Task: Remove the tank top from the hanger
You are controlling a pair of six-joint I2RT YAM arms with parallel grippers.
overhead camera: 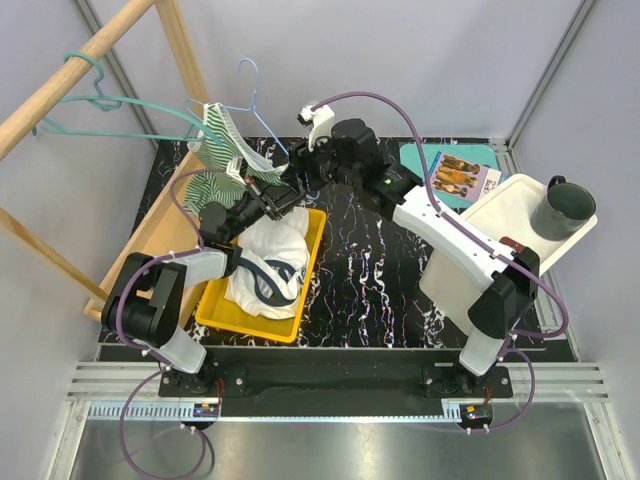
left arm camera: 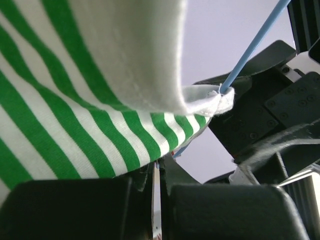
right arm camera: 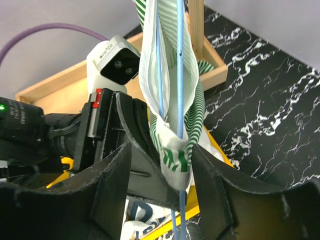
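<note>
The green-and-white striped tank top [overhead camera: 222, 150] hangs on a light blue wire hanger [overhead camera: 255, 100] at the back left. My left gripper [overhead camera: 262, 197] is at its lower edge; in the left wrist view the jaws [left arm camera: 159, 175] are closed, with the striped cloth [left arm camera: 75, 100] running into them and the hanger wire [left arm camera: 255, 45] poking through a strap. My right gripper [overhead camera: 298, 185] is open; in the right wrist view its fingers [right arm camera: 160, 152] stand either side of the bunched strap [right arm camera: 172, 100] and the blue wire [right arm camera: 180, 60], not pressing them.
A yellow bin [overhead camera: 215, 310] with white clothes [overhead camera: 268, 255] lies under the grippers. A wooden rail [overhead camera: 60, 80] carries a teal hanger [overhead camera: 110, 105]. A white tray [overhead camera: 500, 215] with a dark cup [overhead camera: 565, 210] and a booklet [overhead camera: 460, 175] are at the right.
</note>
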